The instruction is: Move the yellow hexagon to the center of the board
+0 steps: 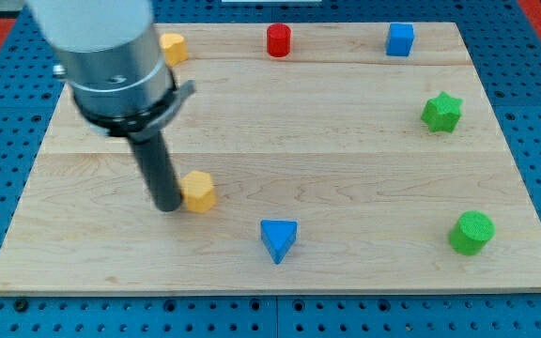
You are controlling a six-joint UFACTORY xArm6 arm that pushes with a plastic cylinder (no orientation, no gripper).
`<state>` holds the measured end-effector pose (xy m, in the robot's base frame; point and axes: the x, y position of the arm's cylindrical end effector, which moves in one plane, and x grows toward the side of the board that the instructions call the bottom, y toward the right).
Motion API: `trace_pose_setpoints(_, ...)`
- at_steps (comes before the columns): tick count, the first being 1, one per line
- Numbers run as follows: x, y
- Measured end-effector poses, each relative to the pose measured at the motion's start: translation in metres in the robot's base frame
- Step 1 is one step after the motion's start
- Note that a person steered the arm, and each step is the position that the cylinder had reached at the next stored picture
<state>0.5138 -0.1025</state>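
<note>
Left of centre: my tip touches yellow hexagon | tool: rod, grasps nothing | bare board to its right

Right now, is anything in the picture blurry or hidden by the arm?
Camera view: lighting even, shadows soft; the arm housing is large and slightly blurred, partly hiding a yellow block; my tip touches the sharp yellow hexagon.

On the counter, my tip touches the yellow hexagon, which lies just to its right in the view. From the tip:
- **Lower right:** the blue triangle.
- **Far right:** the green cylinder and, above it, the green star.
- **Along the top:** a second yellow block, the red cylinder and the blue cube.
</note>
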Motion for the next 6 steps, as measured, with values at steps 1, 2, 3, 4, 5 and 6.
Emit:
trace_pose_setpoints(1, 0.0, 0.05)
trace_pose_setpoints(2, -0.01, 0.095)
trace_pose_setpoints(3, -0.043, 0.117)
trace_pose_setpoints(4, -0.077, 0.134)
trace_pose_setpoints(5, -0.077, 0.153)
trace_pose_setpoints(6, -0.071, 0.235)
